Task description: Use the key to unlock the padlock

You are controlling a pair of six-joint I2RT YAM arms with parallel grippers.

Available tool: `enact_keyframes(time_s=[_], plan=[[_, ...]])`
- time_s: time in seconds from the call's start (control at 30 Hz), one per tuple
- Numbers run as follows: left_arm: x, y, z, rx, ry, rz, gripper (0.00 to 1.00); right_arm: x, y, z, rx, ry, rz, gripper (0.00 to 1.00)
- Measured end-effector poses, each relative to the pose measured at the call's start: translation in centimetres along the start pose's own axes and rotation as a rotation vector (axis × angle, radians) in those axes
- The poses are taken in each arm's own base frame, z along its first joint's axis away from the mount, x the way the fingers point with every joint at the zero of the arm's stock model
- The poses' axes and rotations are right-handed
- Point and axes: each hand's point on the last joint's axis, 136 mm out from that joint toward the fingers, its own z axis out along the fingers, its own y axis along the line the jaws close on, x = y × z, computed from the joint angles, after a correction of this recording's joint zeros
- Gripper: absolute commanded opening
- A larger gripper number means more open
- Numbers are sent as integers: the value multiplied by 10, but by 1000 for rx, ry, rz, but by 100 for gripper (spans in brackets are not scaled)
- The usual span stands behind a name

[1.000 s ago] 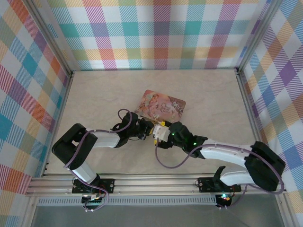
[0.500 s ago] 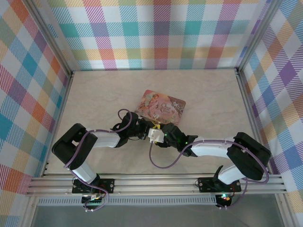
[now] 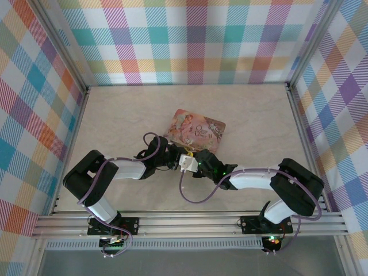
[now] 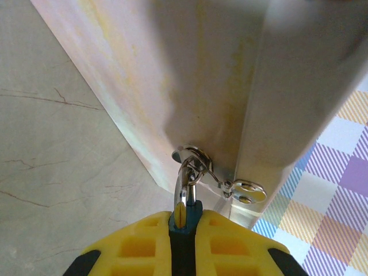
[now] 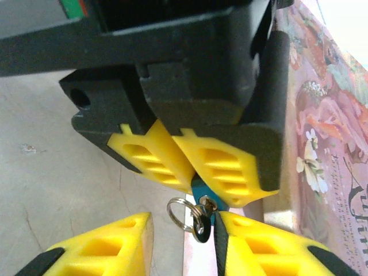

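My left gripper [image 4: 185, 244] is shut on the teal padlock [image 4: 185, 227]. The padlock's silvery shackle [image 4: 185, 178] runs through the clasp on the pink tin [image 4: 190, 75]. In the right wrist view those same yellow fingers [image 5: 224, 164] pinch the padlock [image 5: 201, 188]. The small grey key [image 5: 201, 225] sticks out of the padlock's underside, and a wire ring [image 5: 177, 210] hangs from the key. My right gripper [image 5: 184, 233] is open around the key: one pad lies against the key's head, the other stands apart. From above, the left gripper [image 3: 177, 158] and the right gripper [image 3: 192, 163] meet just in front of the tin [image 3: 195, 129].
The tin lies flat on the beige table [image 3: 126, 115], its near edge right behind both grippers. Plaid walls [image 3: 190, 40] close in the back and sides. A purple cable [image 3: 198, 198] loops beside the right arm.
The right arm has moved left up to the left gripper, and its jaws have narrowed around the key. The left arm and the padlock have stayed still.
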Motion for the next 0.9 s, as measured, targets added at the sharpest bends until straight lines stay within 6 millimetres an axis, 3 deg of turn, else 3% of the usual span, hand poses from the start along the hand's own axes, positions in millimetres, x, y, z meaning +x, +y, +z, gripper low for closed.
enact_keyframes(time_s=[0.57, 0.9], plan=[[-3, 0, 0, 0, -15, -4, 0, -1, -10, 5, 58, 10, 39, 0], [-3, 0, 0, 0, -20, -4, 0, -1, -11, 5, 73, 15, 137, 0]])
